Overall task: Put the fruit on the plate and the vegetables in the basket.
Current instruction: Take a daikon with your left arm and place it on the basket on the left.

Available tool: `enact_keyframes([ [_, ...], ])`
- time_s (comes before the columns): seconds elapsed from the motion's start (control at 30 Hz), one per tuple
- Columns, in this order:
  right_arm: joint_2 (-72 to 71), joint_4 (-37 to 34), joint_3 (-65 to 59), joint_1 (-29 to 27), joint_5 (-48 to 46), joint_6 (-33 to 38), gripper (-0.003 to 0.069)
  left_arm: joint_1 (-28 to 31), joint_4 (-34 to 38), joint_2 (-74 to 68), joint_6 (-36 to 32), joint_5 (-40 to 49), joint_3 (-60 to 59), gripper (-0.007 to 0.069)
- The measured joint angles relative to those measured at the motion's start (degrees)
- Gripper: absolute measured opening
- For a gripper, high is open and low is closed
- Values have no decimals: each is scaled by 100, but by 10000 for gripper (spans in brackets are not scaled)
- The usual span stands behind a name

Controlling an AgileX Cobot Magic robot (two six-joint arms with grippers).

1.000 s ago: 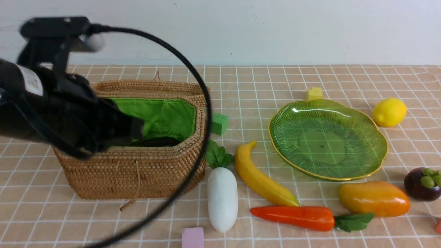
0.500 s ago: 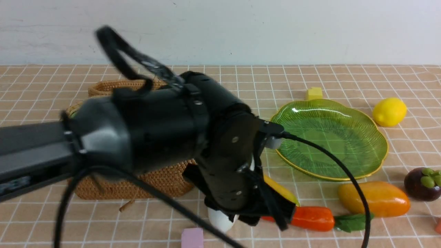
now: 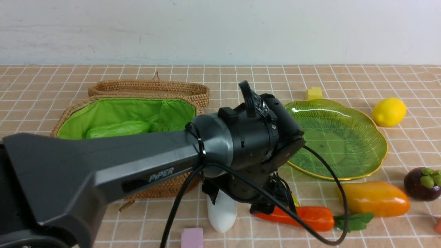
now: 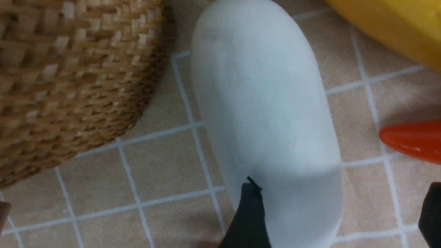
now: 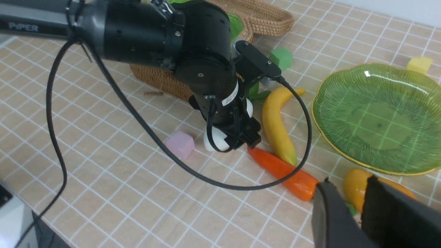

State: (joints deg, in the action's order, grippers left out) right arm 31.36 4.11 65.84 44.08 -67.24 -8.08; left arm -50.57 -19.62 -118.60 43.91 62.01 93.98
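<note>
My left gripper (image 4: 339, 213) hangs open just above the white radish (image 4: 268, 103), one finger over the radish's blunt end and the other over bare cloth. The radish (image 3: 222, 212) lies between the basket (image 3: 162, 187) and the banana (image 5: 275, 124). A light green cucumber (image 3: 117, 129) rests inside the basket. The carrot (image 3: 306, 217), mango (image 3: 373, 198), mangosteen (image 3: 422, 184) and lemon (image 3: 389, 112) lie on the cloth around the green plate (image 3: 344, 137), which holds nothing. My right gripper (image 5: 349, 193) hovers high up, out of the front view, jaws a narrow gap apart, holding nothing.
The basket's lid (image 3: 148, 86) lies open behind it. A pink cube (image 3: 192, 237) sits near the front edge by the radish, a green cube (image 5: 281, 58) beside the basket, a yellow cube (image 3: 314, 93) behind the plate. The left arm's cable (image 5: 193, 172) loops over the cloth.
My left arm swung from above the basket across to the radish and came down over it, and its gripper went from shut to wide open. The cucumber now shows in the basket.
</note>
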Motion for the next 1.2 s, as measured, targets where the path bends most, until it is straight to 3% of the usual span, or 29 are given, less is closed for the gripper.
enact_keyframes([
  [0.3,0,0,0,0,-51,194,161,0,-270,-518,119,-48,20,560],
  [0.47,0,0,0,0,-57,199,161,0,-284,-523,259,-88,20,474],
  [0.8,0,-155,0,0,-62,302,161,-13,-168,-298,265,355,40,474],
  [0.9,0,-162,0,0,-55,302,161,-86,-83,23,-1,368,45,474],
  [1.07,0,-156,0,0,93,307,161,-371,-71,1065,-1077,429,57,474],
  [1.17,0,-152,0,0,193,318,161,-247,-342,1732,-2297,514,80,474],
  [1.2,0,-152,0,0,207,322,161,-70,-447,2013,-3076,559,80,474],
])
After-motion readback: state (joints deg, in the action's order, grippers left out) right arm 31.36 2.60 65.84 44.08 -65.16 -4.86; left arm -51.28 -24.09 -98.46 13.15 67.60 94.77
